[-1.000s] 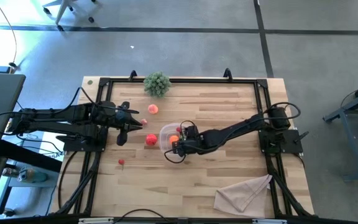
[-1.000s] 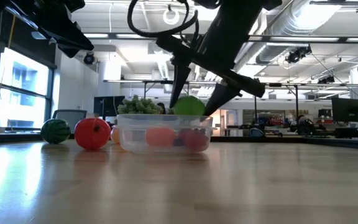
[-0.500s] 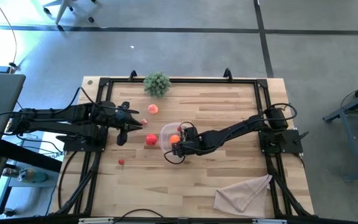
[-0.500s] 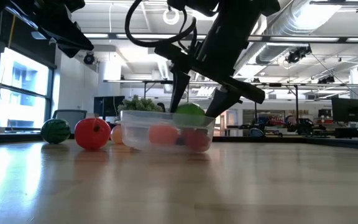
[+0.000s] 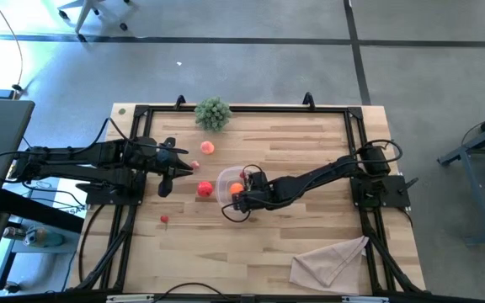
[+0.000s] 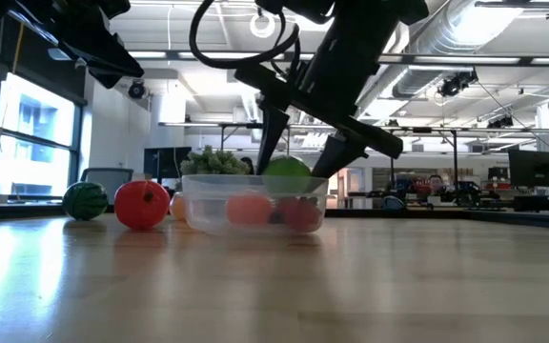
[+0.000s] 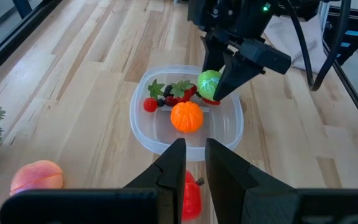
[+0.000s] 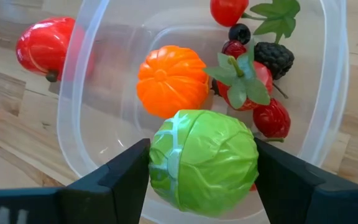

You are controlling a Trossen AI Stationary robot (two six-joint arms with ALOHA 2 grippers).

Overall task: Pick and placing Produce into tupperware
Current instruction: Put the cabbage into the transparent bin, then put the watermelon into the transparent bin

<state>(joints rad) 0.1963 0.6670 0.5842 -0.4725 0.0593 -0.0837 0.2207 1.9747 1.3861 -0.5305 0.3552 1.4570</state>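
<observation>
Your right gripper (image 8: 202,167) holds the green cabbage (image 8: 204,163) between wide-spread fingers, hanging just over the near side of the tub (image 5: 223,187), above its rim in the low view. Inside already lie an orange (image 8: 171,79), a strawberry (image 8: 247,84) and some berries (image 8: 272,119).

The risk is the drop. Let go from here and the round cabbage may land on the orange or the rim and roll out onto the table. Go lower first, but watch the fingers: they straddle the rim closely, and a nudge could tip or slide the light tub.

Your left gripper (image 7: 190,165) hangs nearly shut and empty over the table left of the tub, above the red tomato (image 5: 204,189). A peach (image 5: 207,148) and a small red piece (image 5: 164,220) also wait outside. If both arms move together near the tub, they could collide.
</observation>
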